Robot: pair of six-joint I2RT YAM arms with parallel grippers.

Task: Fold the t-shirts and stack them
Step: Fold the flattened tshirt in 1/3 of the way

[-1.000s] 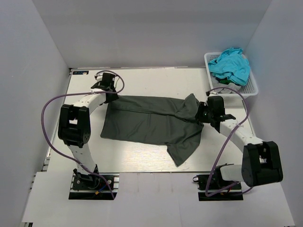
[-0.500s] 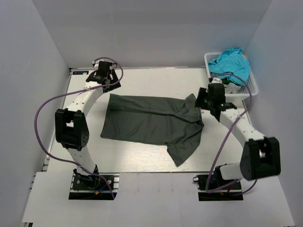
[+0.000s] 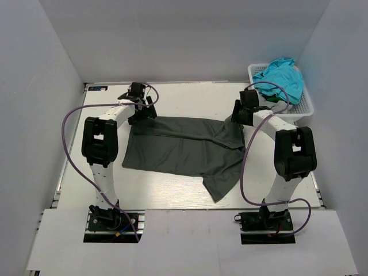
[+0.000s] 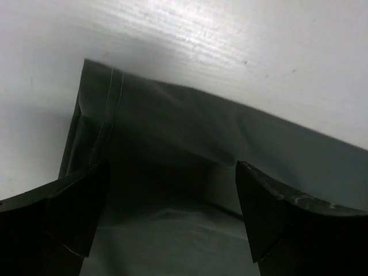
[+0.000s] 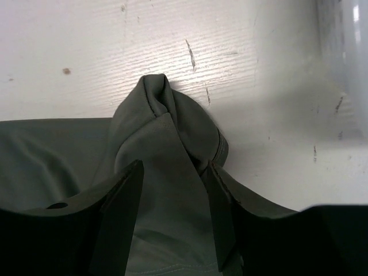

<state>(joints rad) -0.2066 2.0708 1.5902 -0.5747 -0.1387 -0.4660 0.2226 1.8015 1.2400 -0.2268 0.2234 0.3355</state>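
Observation:
One dark charcoal t-shirt (image 3: pixel 178 149) lies spread on the white table, with a sleeve trailing toward the front right. My left gripper (image 3: pixel 142 110) hovers over its back left corner. In the left wrist view its jaws (image 4: pixel 169 172) stand wide open above the hemmed corner (image 4: pixel 98 115), with nothing between them. My right gripper (image 3: pixel 237 117) is at the shirt's back right end. It is half open (image 5: pixel 173 168) and straddles a bunched ridge of cloth (image 5: pixel 167 132) without pinching it. A turquoise t-shirt (image 3: pixel 282 77) is heaped in the basket.
The white lattice basket (image 3: pixel 305 108) stands at the back right corner, just behind my right arm. Grey walls enclose the table on three sides. Purple cables loop off both arms. Bare tabletop (image 3: pixel 167 190) shows in front of the shirt.
The left gripper has opened wide, and the right one is closing on the shirt. The left one rose off the corner and returned over it. The right one moved back along the shirt toward the basket.

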